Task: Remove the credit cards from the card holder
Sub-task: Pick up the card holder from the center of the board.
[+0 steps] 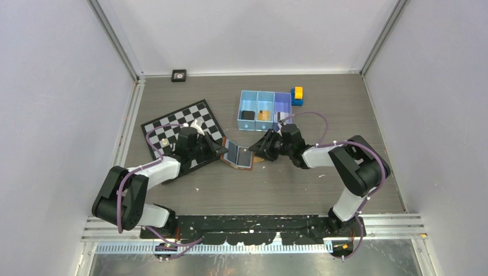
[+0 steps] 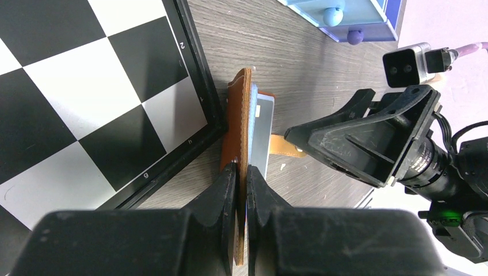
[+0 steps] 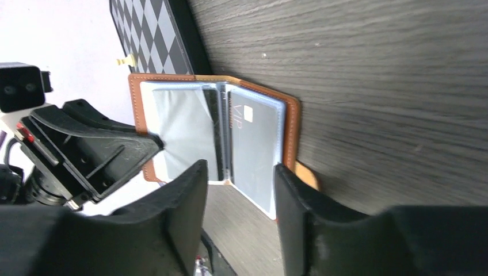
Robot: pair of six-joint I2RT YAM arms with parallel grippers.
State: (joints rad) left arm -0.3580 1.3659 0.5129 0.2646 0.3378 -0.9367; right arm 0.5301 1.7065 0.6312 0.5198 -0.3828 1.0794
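Observation:
The brown card holder [image 1: 239,154] lies open on the table, its clear sleeves facing up. A grey credit card marked VIP [image 3: 253,144] sits in the right-hand sleeve. My left gripper [image 2: 241,178] is shut on the edge of the holder's left flap [image 2: 239,115] and holds it tilted up. My right gripper [image 3: 239,169] is open just in front of the holder's right half, with the edge of that half showing between its fingers. From above, the left gripper [image 1: 221,150] and right gripper [image 1: 262,150] flank the holder.
A blue three-compartment tray [image 1: 266,98] stands behind the holder, with a dark flat card [image 1: 247,115] in its left compartment. A yellow-and-blue block [image 1: 297,95] sits at its right. The chessboard [image 1: 184,129] lies left, against the holder.

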